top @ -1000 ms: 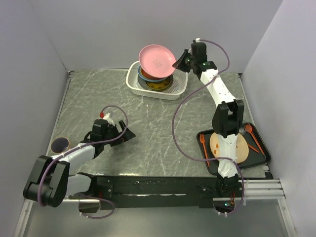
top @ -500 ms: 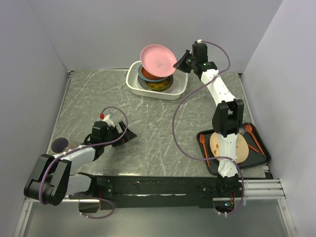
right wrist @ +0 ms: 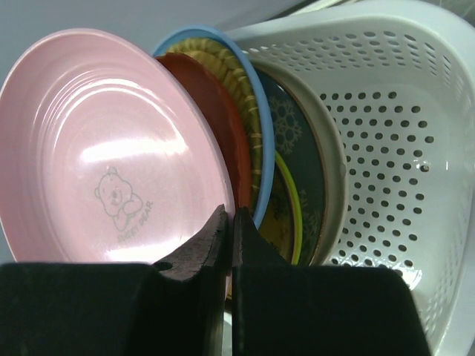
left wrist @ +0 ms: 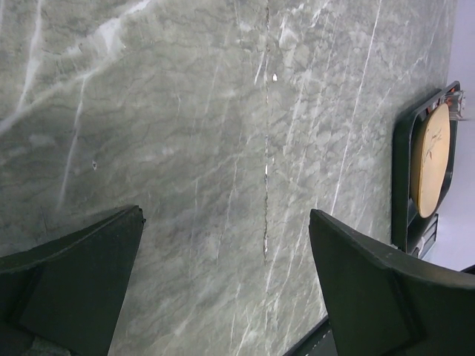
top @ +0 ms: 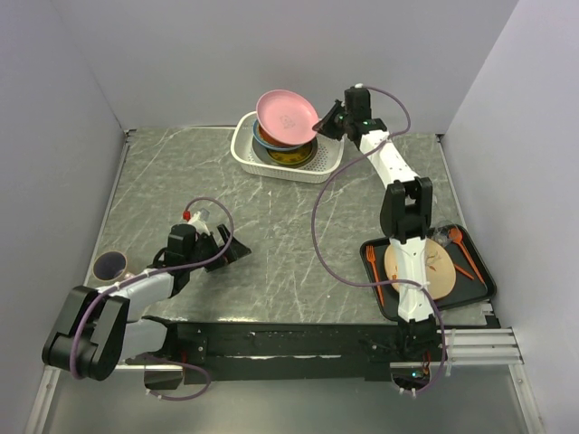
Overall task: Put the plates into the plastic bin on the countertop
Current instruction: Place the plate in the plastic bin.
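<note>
My right gripper (top: pixel 324 120) is shut on the rim of a pink plate (top: pixel 286 115) and holds it tilted above the white plastic bin (top: pixel 331 165) at the back of the countertop (top: pixel 271 217). In the right wrist view the pink plate (right wrist: pixel 104 148) shows a bear print, pinched at my gripper (right wrist: pixel 231 220). Behind it in the bin (right wrist: pixel 401 111) lie red (right wrist: pixel 215 126), straw, blue (right wrist: pixel 261 141), lime green (right wrist: pixel 288 208) and darker plates. My left gripper (top: pixel 237 249) is open and empty, low over bare countertop (left wrist: pixel 223 133).
A black tray (top: pixel 478 271) at the front right holds a tan plate (top: pixel 436 271) and orange cutlery; it also shows in the left wrist view (left wrist: pixel 404 170). A dark round cup (top: pixel 109 265) stands at the front left edge. Grey walls enclose the counter.
My right gripper has shifted the pink plate slightly left and lowered it toward the bin. My left arm has moved slightly.
</note>
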